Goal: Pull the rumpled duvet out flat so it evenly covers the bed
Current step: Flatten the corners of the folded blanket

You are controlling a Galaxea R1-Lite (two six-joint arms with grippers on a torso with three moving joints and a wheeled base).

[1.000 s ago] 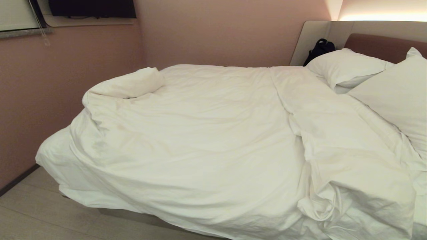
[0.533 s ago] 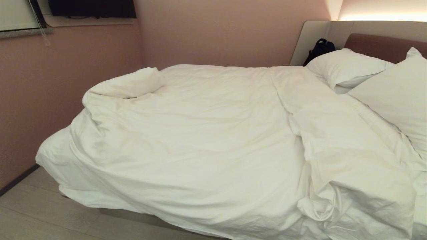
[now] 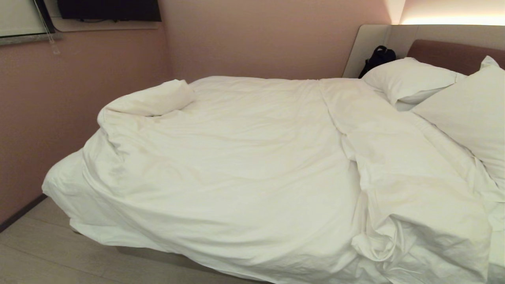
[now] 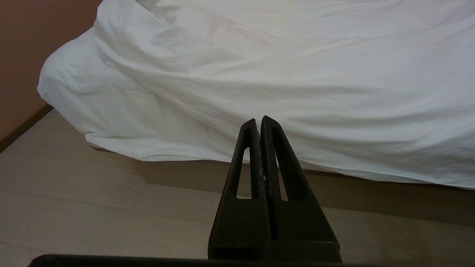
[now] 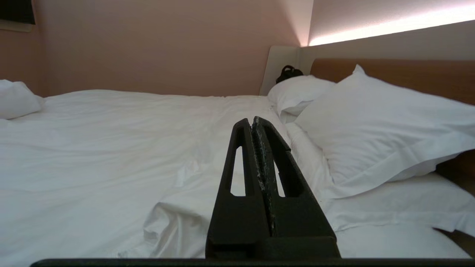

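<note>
Because both sets of fingers are pressed together on nothing, the first risk is a tip simply pushing into the duvet (image 3: pixel 244 173) and bunching it further, where it should be pinching an edge. The right gripper (image 5: pixel 256 122) points level across the bed (image 4: pixel 230 178) toward the far wall, with the duvet's turned-back fold just below and ahead of it and the near pillow (image 5: pixel 374 141) close on its headboard side. A grab made there could probably catch the pillowcase or the mattress sheet (image 5: pixel 393 241) along with the quilt, dragging the wrong cloth. The left gripper (image 4: pixel 258 122) hangs low beside the bed, aimed at the duvet's overhanging hem; ahead of its tips the hem droops over the platform base toward the wooden floor (image 4: pixel 74 207), so a pull from there would likely slide more quilt off this side and leave the cover uneven.

The duvet is thick, white and softly creased. It lies over most of the bed, with one far corner rolled back in a puffy lump (image 3: pixel 158 98) and a crumpled ridge running from near the far pillow (image 3: pixel 410 79) down to a knot at the near edge.
</note>
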